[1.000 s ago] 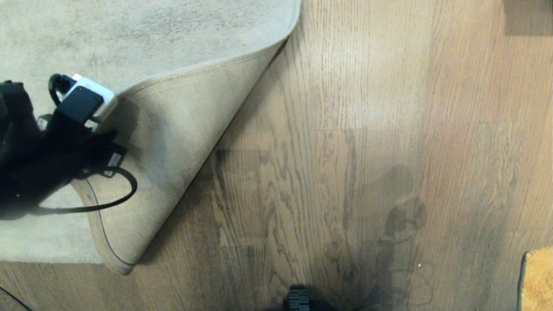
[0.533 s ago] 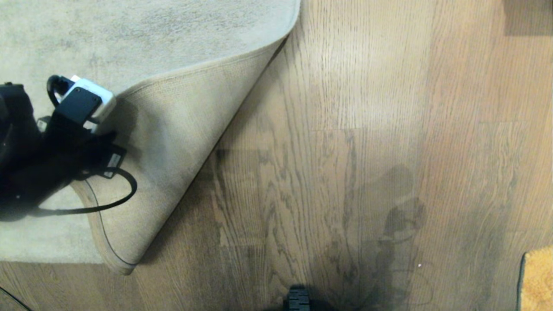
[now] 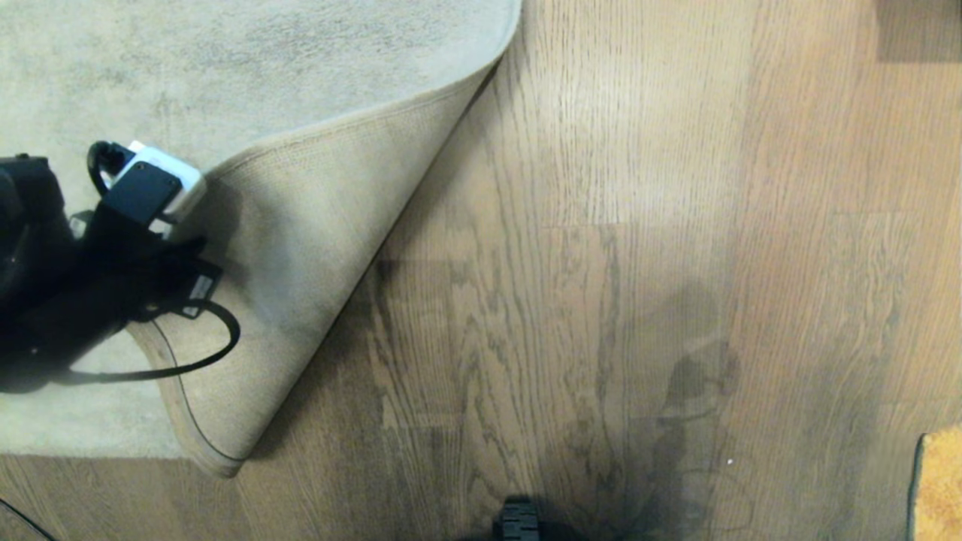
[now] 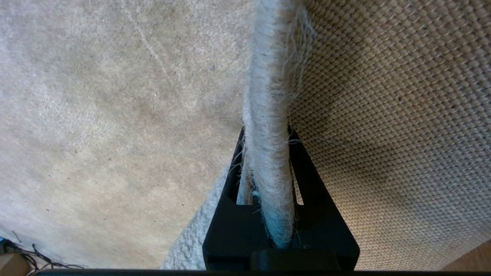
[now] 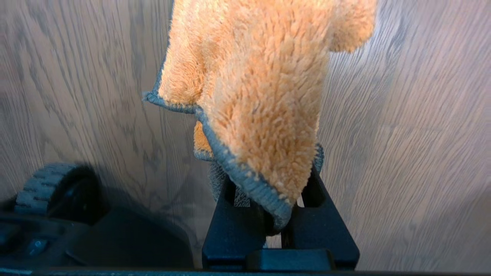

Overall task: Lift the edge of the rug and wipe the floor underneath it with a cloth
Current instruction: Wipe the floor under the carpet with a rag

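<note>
The light grey rug point(image 3: 263, 52) lies at the upper left, and its corner is folded back so the beige woven backing point(image 3: 301, 248) faces up. My left gripper point(image 4: 266, 153) is shut on the rug edge point(image 4: 266, 96), with the fuzzy border pinched between its black fingers point(image 4: 307, 180). In the head view the left arm point(image 3: 113, 248) sits over the flap at the far left. My right gripper point(image 5: 268, 180) is shut on the orange cloth point(image 5: 261, 76), which hangs over the brown wood floor point(image 5: 402, 153). Only a strip of the cloth point(image 3: 941, 488) shows at the head view's lower right edge.
Bare wood floor point(image 3: 639, 225) spreads from the folded flap across to the right. A black cable point(image 3: 203, 353) loops off the left arm over the backing. The base's wheel point(image 3: 518, 522) pokes in at the bottom edge and also shows as a wheel point(image 5: 50, 188) beside the right gripper.
The left wrist has dropped very slightly with the rug edge still pinched. The cloth strip at the lower right has slipped a little further out of the frame.
</note>
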